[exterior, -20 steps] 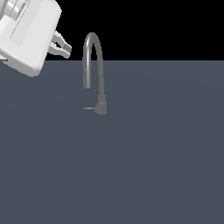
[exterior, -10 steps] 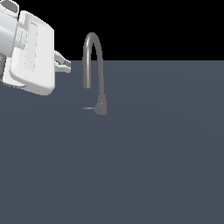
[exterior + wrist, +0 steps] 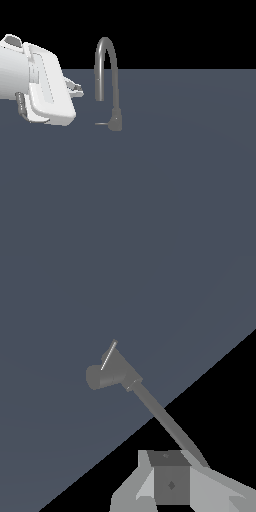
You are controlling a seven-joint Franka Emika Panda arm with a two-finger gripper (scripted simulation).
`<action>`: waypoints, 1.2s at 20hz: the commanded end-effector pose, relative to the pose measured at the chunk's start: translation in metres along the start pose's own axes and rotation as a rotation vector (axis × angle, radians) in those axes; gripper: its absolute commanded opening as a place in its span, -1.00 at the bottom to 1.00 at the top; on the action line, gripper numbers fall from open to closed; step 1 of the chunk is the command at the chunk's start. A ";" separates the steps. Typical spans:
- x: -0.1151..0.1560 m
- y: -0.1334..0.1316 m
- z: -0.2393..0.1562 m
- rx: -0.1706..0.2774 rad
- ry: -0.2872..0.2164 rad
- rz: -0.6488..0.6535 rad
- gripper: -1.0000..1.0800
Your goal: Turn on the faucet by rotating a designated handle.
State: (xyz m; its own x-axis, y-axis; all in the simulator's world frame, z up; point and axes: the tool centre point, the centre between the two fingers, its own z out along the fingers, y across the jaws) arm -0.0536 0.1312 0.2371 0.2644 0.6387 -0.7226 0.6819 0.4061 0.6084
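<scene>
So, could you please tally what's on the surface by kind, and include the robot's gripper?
Faucet: 1
Handle: 1
Gripper: 1
Total: 3

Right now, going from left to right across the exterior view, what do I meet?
White robot arm body → its small grey gripper → thin grey rod handle → chunky grey faucet base. The gooseneck spout arches over handle and base, so I leave it out.
</scene>
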 end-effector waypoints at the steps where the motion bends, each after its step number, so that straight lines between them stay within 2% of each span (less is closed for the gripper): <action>1: 0.009 -0.003 0.004 -0.042 -0.002 -0.041 -1.00; 24: 0.075 -0.041 0.056 -0.414 -0.037 -0.425 -1.00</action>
State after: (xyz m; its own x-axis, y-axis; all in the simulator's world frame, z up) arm -0.0248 0.1270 0.1452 0.0636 0.3667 -0.9282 0.4334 0.8276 0.3567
